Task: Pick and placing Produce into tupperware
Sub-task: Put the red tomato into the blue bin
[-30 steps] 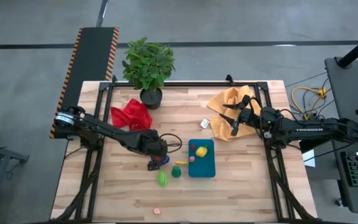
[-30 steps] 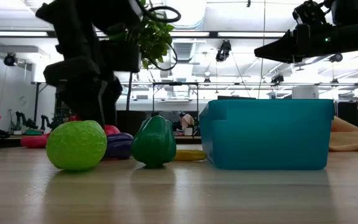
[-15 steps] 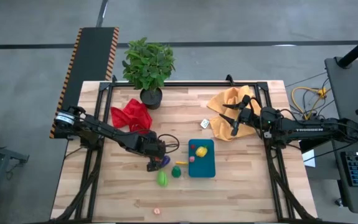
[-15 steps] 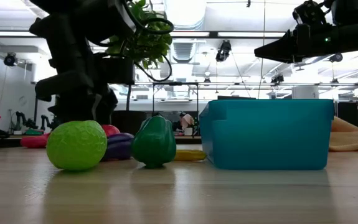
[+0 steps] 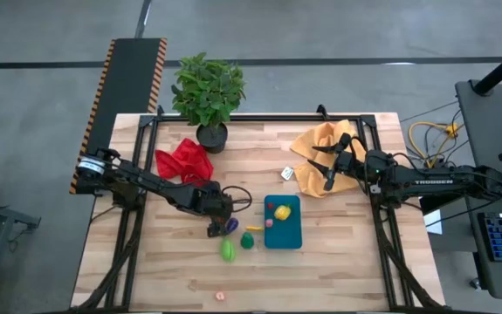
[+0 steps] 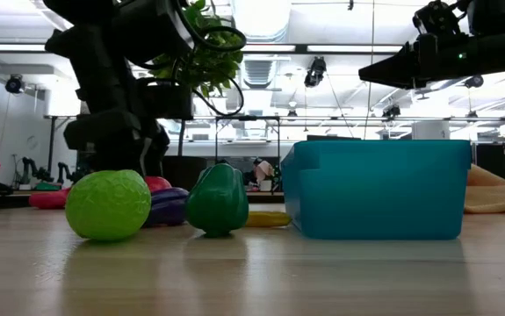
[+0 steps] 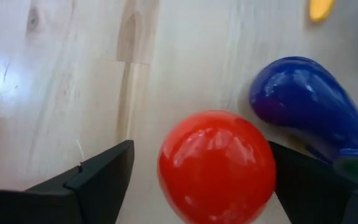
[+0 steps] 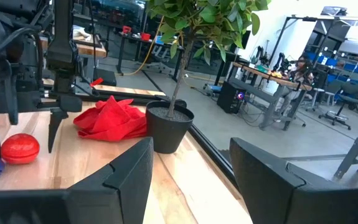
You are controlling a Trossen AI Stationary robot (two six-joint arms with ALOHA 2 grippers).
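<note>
Red toy tomato (image 7: 216, 167) is sitting between the spread fingers of the left gripper (image 5: 216, 228), ungripped, beside the purple eggplant (image 7: 306, 106). Teal tupperware (image 5: 283, 221) is lying near, on the wooden table (image 5: 146, 270). Right gripper (image 5: 319, 166) is hovering released above the mustard cloth (image 5: 307, 144).

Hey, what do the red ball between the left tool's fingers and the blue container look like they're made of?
Red ball: probably hard glossy plastic, since its smooth skin shows bright highlights. Blue container: likely semi-matte plastic, judging by its even teal walls, rounded corners and moulded rim.
</note>
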